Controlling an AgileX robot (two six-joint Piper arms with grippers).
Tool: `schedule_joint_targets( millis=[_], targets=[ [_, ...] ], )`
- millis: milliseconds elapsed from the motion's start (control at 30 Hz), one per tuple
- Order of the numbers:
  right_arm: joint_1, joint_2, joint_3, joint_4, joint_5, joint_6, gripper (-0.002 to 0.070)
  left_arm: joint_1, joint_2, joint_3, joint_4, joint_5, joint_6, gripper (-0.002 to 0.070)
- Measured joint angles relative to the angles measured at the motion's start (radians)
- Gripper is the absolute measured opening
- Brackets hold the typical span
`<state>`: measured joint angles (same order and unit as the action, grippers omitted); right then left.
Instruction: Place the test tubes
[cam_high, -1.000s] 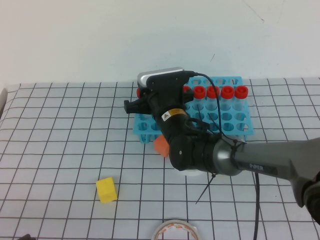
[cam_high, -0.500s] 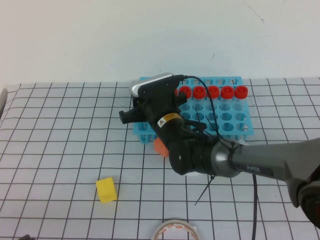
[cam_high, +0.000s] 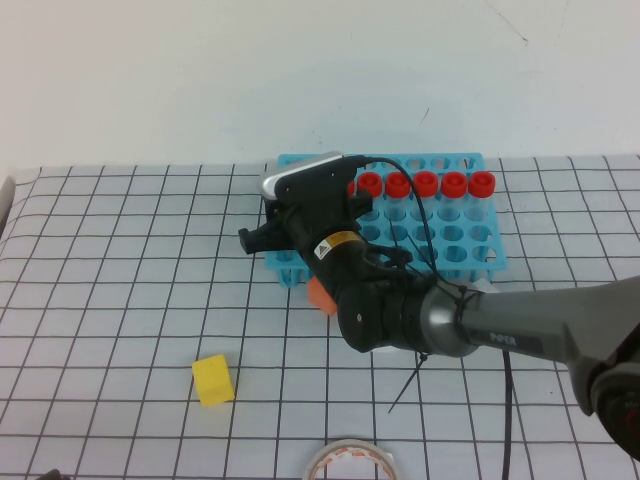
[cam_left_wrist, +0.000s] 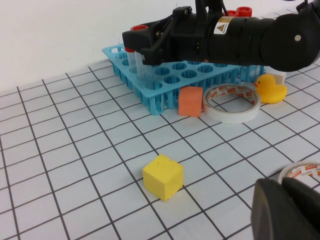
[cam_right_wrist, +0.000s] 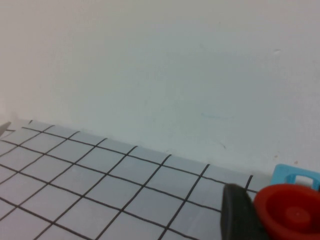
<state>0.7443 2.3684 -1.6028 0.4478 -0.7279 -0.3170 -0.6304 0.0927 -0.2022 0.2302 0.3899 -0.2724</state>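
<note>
A blue test tube rack (cam_high: 462, 252) stands at the back of the table, with a row of several red-capped tubes (cam_high: 427, 184) along its far side. My right gripper (cam_high: 280, 212) hovers over the rack's left end, shut on a clear test tube (cam_left_wrist: 134, 59) with a red cap (cam_right_wrist: 290, 215). The tube hangs upright at the rack's (cam_left_wrist: 195, 75) corner holes; a dark finger (cam_right_wrist: 238, 213) presses beside the cap. My left gripper (cam_left_wrist: 281, 189) stays low near the table's front edge, shut and holding nothing.
A yellow cube (cam_high: 213, 379) lies at front left. An orange block (cam_left_wrist: 190, 101), a tape roll (cam_left_wrist: 231, 102) and a yellow duck (cam_left_wrist: 270, 89) sit just in front of the rack. Another tape roll (cam_high: 350, 460) lies at the front edge beside my left gripper.
My right gripper has shifted a little left and lower with the tube, toward the rack's left end. The left arm has not moved.
</note>
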Motion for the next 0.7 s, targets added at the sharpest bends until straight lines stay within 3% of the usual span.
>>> schedule_joint_targets(
  millis=[400, 700],
  targets=[
    [0.000, -0.021, -0.002, 0.016, 0.035, -0.008, 0.0337, 0.000, 0.000, 0.000, 0.000, 0.000, 0.000, -0.0001],
    [-0.002, -0.220, -0.002, 0.298, 0.183, -0.255, 0.0323, 0.000, 0.000, 0.000, 0.000, 0.002, 0.000, -0.0001]
  ],
)
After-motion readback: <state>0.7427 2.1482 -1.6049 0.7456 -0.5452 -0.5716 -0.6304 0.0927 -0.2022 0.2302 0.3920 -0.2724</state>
